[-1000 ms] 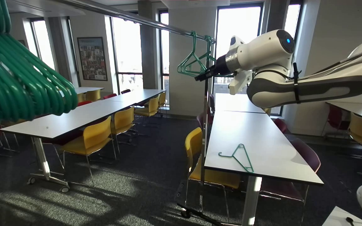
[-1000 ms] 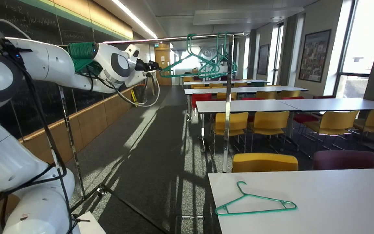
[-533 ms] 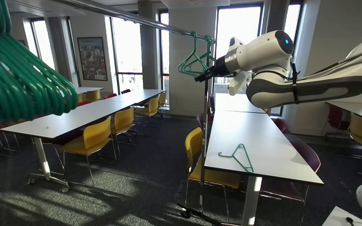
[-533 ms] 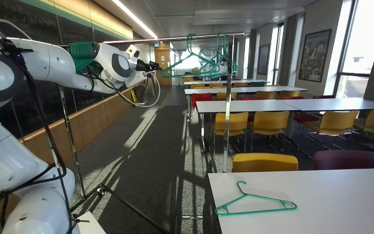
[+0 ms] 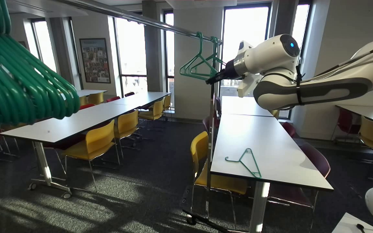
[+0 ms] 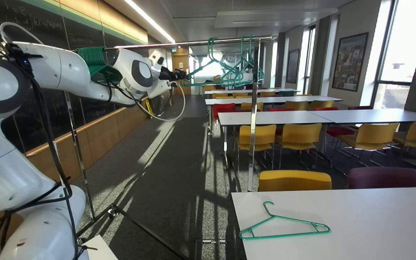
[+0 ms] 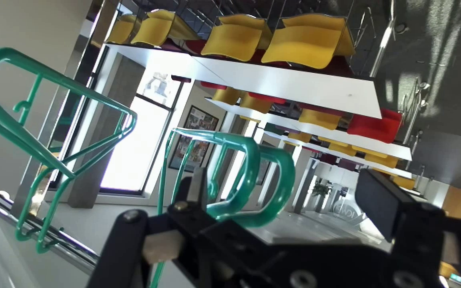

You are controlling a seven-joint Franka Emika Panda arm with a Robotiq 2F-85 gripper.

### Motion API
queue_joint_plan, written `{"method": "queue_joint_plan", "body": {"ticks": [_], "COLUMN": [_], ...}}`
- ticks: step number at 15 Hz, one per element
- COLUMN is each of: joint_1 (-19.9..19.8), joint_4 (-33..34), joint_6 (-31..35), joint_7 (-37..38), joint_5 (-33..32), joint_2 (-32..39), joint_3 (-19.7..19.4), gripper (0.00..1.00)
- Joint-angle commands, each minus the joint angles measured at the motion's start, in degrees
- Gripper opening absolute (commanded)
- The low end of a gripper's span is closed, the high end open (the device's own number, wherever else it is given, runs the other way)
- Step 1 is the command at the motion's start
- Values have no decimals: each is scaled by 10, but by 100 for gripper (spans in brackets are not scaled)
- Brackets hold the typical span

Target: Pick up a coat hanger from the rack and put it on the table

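Observation:
Several thin green coat hangers (image 5: 200,48) hang at one end of the rack's rail (image 5: 160,25); they also show in an exterior view (image 6: 202,66). My gripper (image 5: 208,81) is at the lower corner of the nearest hanging ones, as it is in an exterior view (image 6: 185,74). In the wrist view, the gripper (image 7: 284,192) is open. The rounded ends of two hangers (image 7: 253,174) lie between its fingers, close to the left finger. Another hanger (image 7: 54,76) is outside the fingers at left. One green hanger (image 6: 284,237) lies flat on the white table (image 6: 367,231).
A thick bunch of teal hangers (image 5: 28,84) hangs at the rail's opposite end, behind the arm in an exterior view (image 6: 92,59). The rack's upright (image 6: 253,144) stands beside the table. Yellow chairs (image 5: 199,150) are along the tables. The rail shows in the wrist view (image 7: 68,249).
The arm has moved towards the hanging hangers, rightward in both exterior views. The nearest hanging hanger has shifted slightly. The hanger on the table has not moved.

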Motion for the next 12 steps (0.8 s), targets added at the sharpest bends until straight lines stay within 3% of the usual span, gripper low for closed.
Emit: {"method": "queue_joint_plan", "body": {"ticks": [1, 12], "joint_1": [-11, 23], "joint_4": [19, 12], "joint_6": [-12, -12], "joint_7": [-3, -18], "joint_5": [-5, -2], "joint_2": [9, -10], "joint_3": [4, -4], "gripper": [100, 100]}}
